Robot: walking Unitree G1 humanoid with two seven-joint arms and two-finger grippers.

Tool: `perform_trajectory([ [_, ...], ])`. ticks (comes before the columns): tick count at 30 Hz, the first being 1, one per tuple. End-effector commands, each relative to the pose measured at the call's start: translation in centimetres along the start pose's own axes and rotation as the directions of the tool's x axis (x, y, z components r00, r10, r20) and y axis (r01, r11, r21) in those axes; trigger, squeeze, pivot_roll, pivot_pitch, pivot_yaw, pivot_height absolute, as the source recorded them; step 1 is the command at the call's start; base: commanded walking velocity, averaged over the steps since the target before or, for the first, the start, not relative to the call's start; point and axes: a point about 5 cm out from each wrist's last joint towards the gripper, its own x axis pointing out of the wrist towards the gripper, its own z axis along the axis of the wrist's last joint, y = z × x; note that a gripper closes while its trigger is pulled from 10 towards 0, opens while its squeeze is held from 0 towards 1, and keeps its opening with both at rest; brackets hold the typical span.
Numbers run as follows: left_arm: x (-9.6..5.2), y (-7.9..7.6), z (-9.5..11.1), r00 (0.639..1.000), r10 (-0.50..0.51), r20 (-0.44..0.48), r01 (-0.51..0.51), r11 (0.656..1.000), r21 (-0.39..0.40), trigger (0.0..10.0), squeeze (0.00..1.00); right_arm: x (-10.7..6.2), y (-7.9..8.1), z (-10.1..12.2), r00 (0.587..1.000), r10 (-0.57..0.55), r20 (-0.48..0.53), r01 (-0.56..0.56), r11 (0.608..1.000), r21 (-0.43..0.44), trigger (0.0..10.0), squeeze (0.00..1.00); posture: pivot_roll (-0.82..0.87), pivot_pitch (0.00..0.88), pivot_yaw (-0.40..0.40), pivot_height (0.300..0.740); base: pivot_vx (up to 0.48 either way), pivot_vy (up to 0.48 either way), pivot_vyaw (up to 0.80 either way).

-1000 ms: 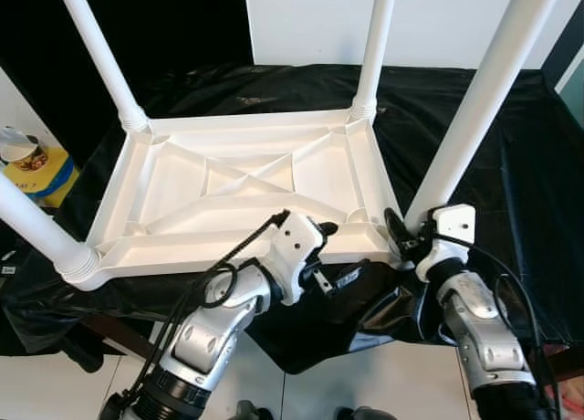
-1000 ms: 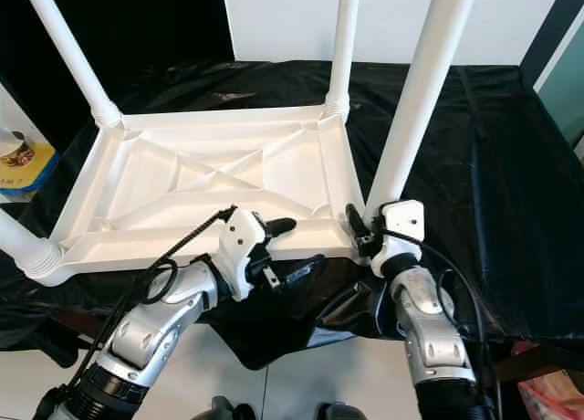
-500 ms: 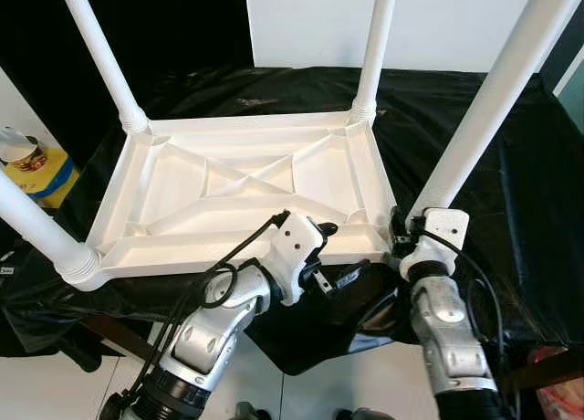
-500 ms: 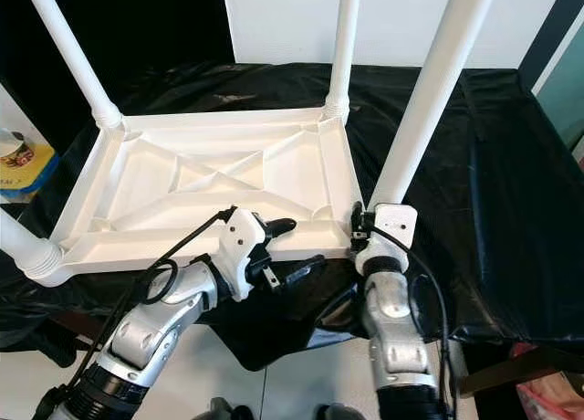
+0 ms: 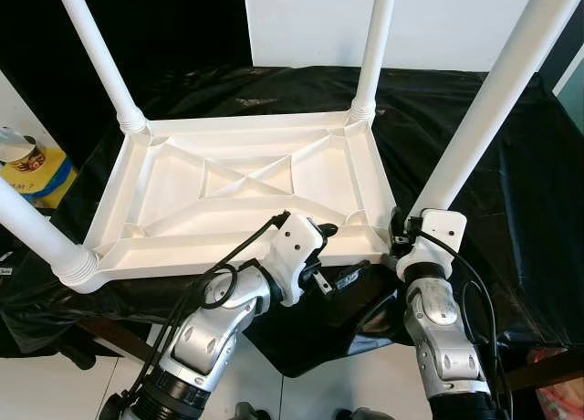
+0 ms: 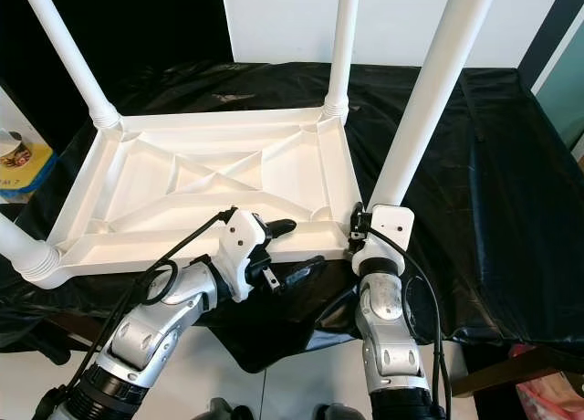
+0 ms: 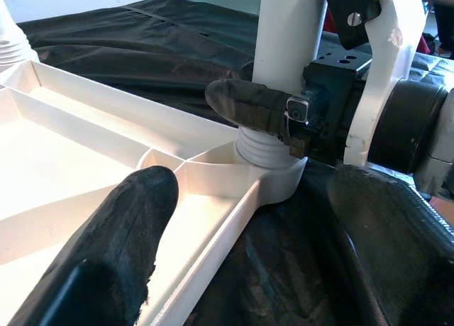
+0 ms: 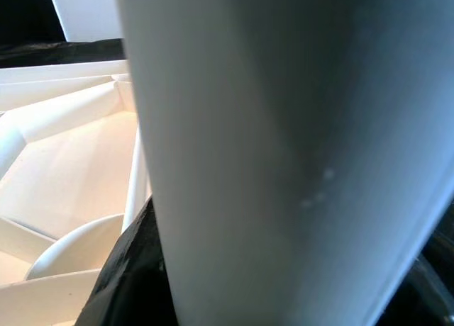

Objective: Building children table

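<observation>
A white plastic children's table [image 5: 237, 178] lies upside down on a black cloth, with its legs pointing up. My right gripper [image 5: 407, 228] is at the base of the near right leg [image 5: 484, 100] and shut on it. In the left wrist view one of its black fingers [image 7: 255, 106] presses against that leg [image 7: 291, 42] just above the threaded socket. The right wrist view has the leg [image 8: 284, 156] tight between the fingers. My left gripper [image 5: 339, 253] is open and straddles the table's near rim [image 7: 213, 227], one finger inside the frame and one outside.
The black cloth [image 5: 511, 192] covers the work surface and hangs over its near edge. A yellow and blue container [image 5: 32, 169] sits low at the far left. A white panel [image 5: 310, 23] stands behind the table. White floor tiles lie below my arms.
My right gripper has turned in place at the base of the near right leg and closed around it. The left arm has stayed where it was.
</observation>
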Motion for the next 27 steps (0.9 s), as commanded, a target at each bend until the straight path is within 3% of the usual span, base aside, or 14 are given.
perform_trajectory([
  [1, 0.0, -0.5, -0.1, 0.999, -0.037, -0.005, 0.037, 0.999, -0.001, 10.0, 0.00, -0.9, 0.4, -2.1, 0.994, 0.018, -0.104, -0.018, 1.000, -0.002, 10.0, 0.00, -0.10, 0.106, 0.023, 0.740, 0.000, 0.000, 0.00],
  [3, 0.0, -0.5, -0.1, 0.999, -0.036, -0.005, 0.036, 0.999, 0.000, 10.0, 0.00, -0.9, 0.3, -2.0, 0.995, 0.021, -0.100, -0.022, 1.000, -0.005, 10.0, 0.00, -0.10, 0.107, 0.023, 0.740, 0.000, 0.000, 0.00],
  [4, 0.0, -0.5, -0.1, 0.999, -0.035, -0.005, 0.035, 0.999, 0.001, 10.0, 0.00, -0.8, 0.2, -1.9, 0.995, 0.028, -0.097, -0.028, 1.000, 0.001, 10.0, 0.20, -0.10, 0.107, 0.022, 0.740, 0.000, 0.000, 0.00],
  [6, 0.0, -0.5, -0.1, 0.999, -0.034, -0.004, 0.034, 0.999, 0.001, 10.0, 0.00, -0.8, 0.2, -1.9, 0.995, 0.028, -0.097, -0.028, 1.000, 0.004, 10.0, 0.20, -0.10, 0.107, 0.022, 0.740, 0.000, 0.000, 0.00],
  [7, 0.0, -0.4, 0.0, 0.999, -0.033, -0.004, 0.033, 0.999, 0.001, 10.0, 0.00, -0.8, 0.1, -1.8, 0.995, 0.041, -0.092, -0.040, 0.999, 0.009, 10.0, 1.00, -0.10, 0.109, 0.021, 0.740, 0.000, 0.000, 0.00],
  [15, 0.0, -0.4, 0.0, 1.000, -0.021, 0.001, 0.021, 1.000, 0.006, 10.0, 0.00, -0.9, -0.3, -1.0, 0.992, 0.120, -0.042, -0.119, 0.993, 0.015, 10.0, 1.00, -0.10, 0.113, 0.013, 0.740, 0.000, 0.000, 0.00],
  [23, -0.2, -0.3, -0.1, 1.000, 0.000, -0.001, 0.000, 1.000, 0.005, 10.0, 0.00, -1.3, -2.7, 0.1, 0.941, 0.337, 0.019, -0.337, 0.941, -0.002, 10.0, 1.00, -0.10, 0.127, 0.005, 0.740, 0.000, 0.000, 0.00],
  [24, -0.2, -0.3, -0.1, 1.000, 0.002, -0.002, -0.002, 1.000, 0.004, 10.0, 0.00, -1.3, -2.9, 0.2, 0.927, 0.374, 0.022, -0.374, 0.927, -0.015, 10.0, 0.07, -0.10, 0.128, 0.006, 0.740, 0.000, 0.000, 0.00],
  [27, -0.2, -0.3, -0.2, 1.000, 0.003, -0.002, -0.003, 1.000, 0.002, 10.0, 0.00, -1.2, -3.2, 0.3, 0.904, 0.427, 0.021, -0.426, 0.904, -0.025, 10.0, 0.00, -0.10, 0.128, 0.007, 0.740, 0.000, 0.000, 0.00],
])
